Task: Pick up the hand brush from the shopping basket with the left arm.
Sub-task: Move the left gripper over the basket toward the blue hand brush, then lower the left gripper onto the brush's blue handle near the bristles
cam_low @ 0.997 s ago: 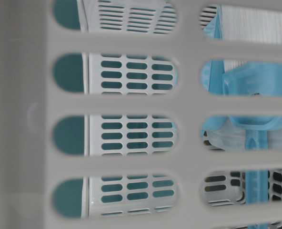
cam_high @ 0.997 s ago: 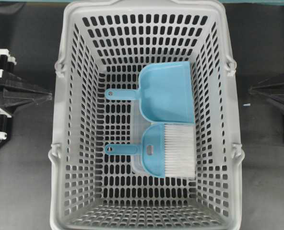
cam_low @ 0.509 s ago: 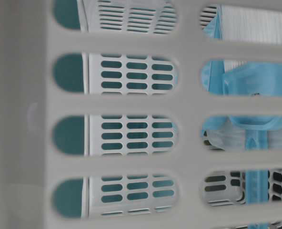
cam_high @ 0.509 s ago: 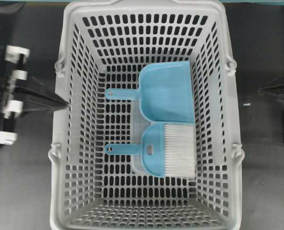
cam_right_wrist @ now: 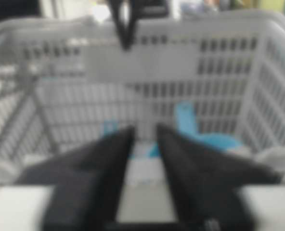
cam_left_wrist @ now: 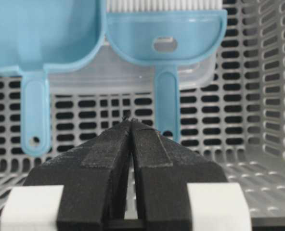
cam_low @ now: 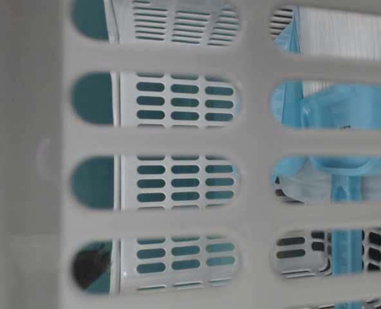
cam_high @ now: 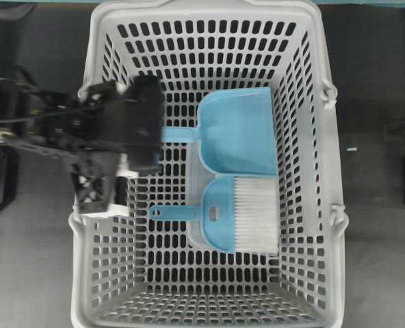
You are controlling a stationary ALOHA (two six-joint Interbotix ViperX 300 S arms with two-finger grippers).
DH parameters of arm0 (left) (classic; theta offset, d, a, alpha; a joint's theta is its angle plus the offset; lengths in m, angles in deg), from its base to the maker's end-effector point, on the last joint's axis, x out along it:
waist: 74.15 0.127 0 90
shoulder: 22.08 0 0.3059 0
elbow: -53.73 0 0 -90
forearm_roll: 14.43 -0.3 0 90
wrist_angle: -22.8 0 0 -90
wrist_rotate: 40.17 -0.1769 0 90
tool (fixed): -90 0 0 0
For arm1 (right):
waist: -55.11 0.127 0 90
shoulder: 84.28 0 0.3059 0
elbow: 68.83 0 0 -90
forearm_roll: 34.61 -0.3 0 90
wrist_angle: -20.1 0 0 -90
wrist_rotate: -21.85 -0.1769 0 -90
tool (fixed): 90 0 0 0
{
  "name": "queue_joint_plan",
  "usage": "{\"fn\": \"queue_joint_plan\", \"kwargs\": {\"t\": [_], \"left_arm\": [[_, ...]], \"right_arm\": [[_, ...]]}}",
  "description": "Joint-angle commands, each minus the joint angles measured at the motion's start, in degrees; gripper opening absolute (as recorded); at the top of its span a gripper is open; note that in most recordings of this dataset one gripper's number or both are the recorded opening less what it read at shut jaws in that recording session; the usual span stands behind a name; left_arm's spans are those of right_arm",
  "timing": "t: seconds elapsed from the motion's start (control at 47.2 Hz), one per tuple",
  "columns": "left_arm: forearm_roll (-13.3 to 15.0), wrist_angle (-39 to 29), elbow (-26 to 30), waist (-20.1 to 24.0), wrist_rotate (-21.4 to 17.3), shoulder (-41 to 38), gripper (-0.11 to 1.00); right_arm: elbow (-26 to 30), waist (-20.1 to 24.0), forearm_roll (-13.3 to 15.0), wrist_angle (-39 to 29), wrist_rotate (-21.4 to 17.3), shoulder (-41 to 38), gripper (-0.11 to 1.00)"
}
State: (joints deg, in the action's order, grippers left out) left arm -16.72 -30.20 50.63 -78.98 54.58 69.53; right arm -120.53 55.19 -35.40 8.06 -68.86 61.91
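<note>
The light-blue hand brush (cam_high: 223, 216) lies flat on the floor of the light-grey shopping basket (cam_high: 86, 137), white bristles to the right, thin handle pointing left. My left gripper (cam_high: 158, 133) reaches over the basket's left rim and hangs above the dustpan's handle, up-left of the brush handle. In the left wrist view its jaws are shut and empty (cam_left_wrist: 131, 120), and the brush handle (cam_left_wrist: 167, 101) lies just ahead and to the right of the tips. My right gripper (cam_right_wrist: 142, 132) is outside the basket, blurred, with a narrow gap between its jaws.
A light-blue dustpan (cam_high: 237, 130) lies beside the brush, overlapping its head; its handle (cam_left_wrist: 35, 115) shows right of my left gripper. A clear plastic lid (cam_left_wrist: 133, 77) lies under both. The basket's walls rise on all sides. A dark part of the arm (cam_low: 91, 264) shows through a slot.
My left arm has swung from outside the basket's left side over the rim and into the basket. The right arm has drawn back towards the right edge. Brush and dustpan have not moved.
</note>
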Motion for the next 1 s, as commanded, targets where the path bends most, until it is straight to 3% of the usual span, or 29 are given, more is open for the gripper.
{"fn": "queue_joint_plan", "kwargs": {"t": [0.0,0.106,0.212,0.276,0.445,0.551,0.975], "left_arm": [[-0.26,0.00,2.29,0.09,0.00,-1.58,0.00],[-0.26,0.09,2.64,0.00,0.44,-2.99,0.00],[-0.26,0.00,3.08,-0.44,1.41,-4.57,0.05],[-0.26,-0.18,3.34,-1.05,2.29,-6.15,0.19],[-0.26,-0.35,4.13,-2.99,4.92,-10.90,0.69],[-0.26,-0.26,4.31,-3.60,6.24,-13.89,0.89],[-0.26,-0.35,3.43,-5.71,6.68,-20.57,0.90]], "right_arm": [[0.35,0.09,-0.18,0.18,-0.26,0.18,0.34],[0.00,0.09,-0.35,0.18,-0.44,0.79,0.65],[-0.18,0.09,-0.35,0.18,-0.44,1.05,0.80],[-0.18,0.09,-0.44,0.18,-0.44,1.32,0.79],[-0.18,0.09,-0.35,0.18,-0.44,1.58,0.78],[-0.18,0.09,-0.35,0.18,-0.44,1.76,0.78],[-0.88,0.09,-0.62,0.18,-0.53,2.81,0.78]]}}
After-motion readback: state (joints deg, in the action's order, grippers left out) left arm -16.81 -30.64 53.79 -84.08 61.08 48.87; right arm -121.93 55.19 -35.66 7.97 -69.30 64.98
